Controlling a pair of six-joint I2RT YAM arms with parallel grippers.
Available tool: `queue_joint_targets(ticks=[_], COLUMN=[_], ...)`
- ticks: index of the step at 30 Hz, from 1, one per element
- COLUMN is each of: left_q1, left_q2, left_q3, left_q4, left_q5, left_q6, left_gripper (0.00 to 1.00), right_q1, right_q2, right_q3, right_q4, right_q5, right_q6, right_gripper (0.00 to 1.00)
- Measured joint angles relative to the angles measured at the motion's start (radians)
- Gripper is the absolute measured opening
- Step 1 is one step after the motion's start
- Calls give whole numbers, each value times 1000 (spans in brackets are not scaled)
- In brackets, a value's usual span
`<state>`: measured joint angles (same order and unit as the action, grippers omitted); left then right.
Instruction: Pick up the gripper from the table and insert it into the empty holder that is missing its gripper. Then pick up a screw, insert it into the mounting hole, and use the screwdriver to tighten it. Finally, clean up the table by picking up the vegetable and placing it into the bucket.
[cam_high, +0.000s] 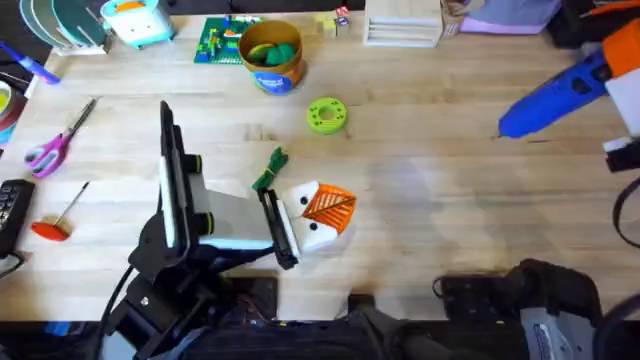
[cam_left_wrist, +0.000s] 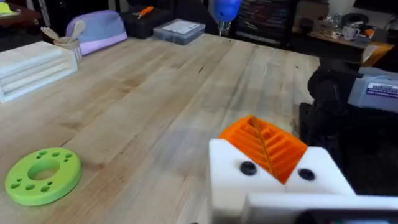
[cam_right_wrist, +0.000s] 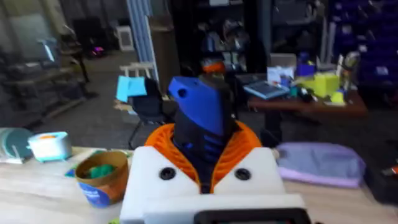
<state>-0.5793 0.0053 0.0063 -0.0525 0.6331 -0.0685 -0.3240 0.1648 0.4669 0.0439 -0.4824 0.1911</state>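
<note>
Right tool (cam_right_wrist: 204, 138) is clamped on the screwdriver (cam_right_wrist: 199, 106), orange pads spread around its blue body. The driver hangs above the table (cam_high: 450, 200) near the right edge. Left tool (cam_high: 328, 205) sits low near the middle of the near edge. Its pads look closed together with nothing between them.

I can't pick out the holder, the mounting hole or the loose orange gripper, so treat the driving step as unconfirmed. If it's next: keep the bit in line with the hole, come down slow, brace the block with the left tool, no side load.

The vegetable (cam_high: 270, 170) lies on the table just beside the left tool, not yet in the bucket (cam_high: 272, 55) at the far edge. The green ring (cam_high: 326, 115) is just right of the path between them, so lift clear of it.

Views: overhead gives the layout and the vegetable. Right wrist shows the grip on the driver. Left wrist shows the closed pads (cam_left_wrist: 264, 143) up close.
</note>
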Motion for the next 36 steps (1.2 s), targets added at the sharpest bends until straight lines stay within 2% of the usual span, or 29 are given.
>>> queue_joint_targets(ticks=[4, 9, 13, 19, 24, 29, 36], left_q1=[0, 0, 0, 0, 0, 0, 0], left_q2=[0, 0, 0, 0, 0, 0, 0], left_q3=[0, 0, 0, 0, 0, 0, 0], left_q4=[0, 0, 0, 0, 0, 0, 0], left_q5=[0, 0, 0, 0, 0, 0, 0], left_q6=[0, 0, 0, 0, 0, 0, 0], left_gripper=[8, 8, 8, 8, 8, 8, 8], right_q1=[38, 119, 199, 340, 510, 678, 814], right_q2=[-24, -16, 39, 218, 401, 562, 710], right_q3=[-64, -86, -86, -87, -87, -73, 32], right_q4=[212, 315, 401, 622, 796, 815, 817], right_q5=[-86, -147, -165, -170, -152, -120, -108], right_q6=[85, 126, 140, 146, 146, 146, 146], right_gripper=[75, 75, 75, 75, 75, 75, 75])
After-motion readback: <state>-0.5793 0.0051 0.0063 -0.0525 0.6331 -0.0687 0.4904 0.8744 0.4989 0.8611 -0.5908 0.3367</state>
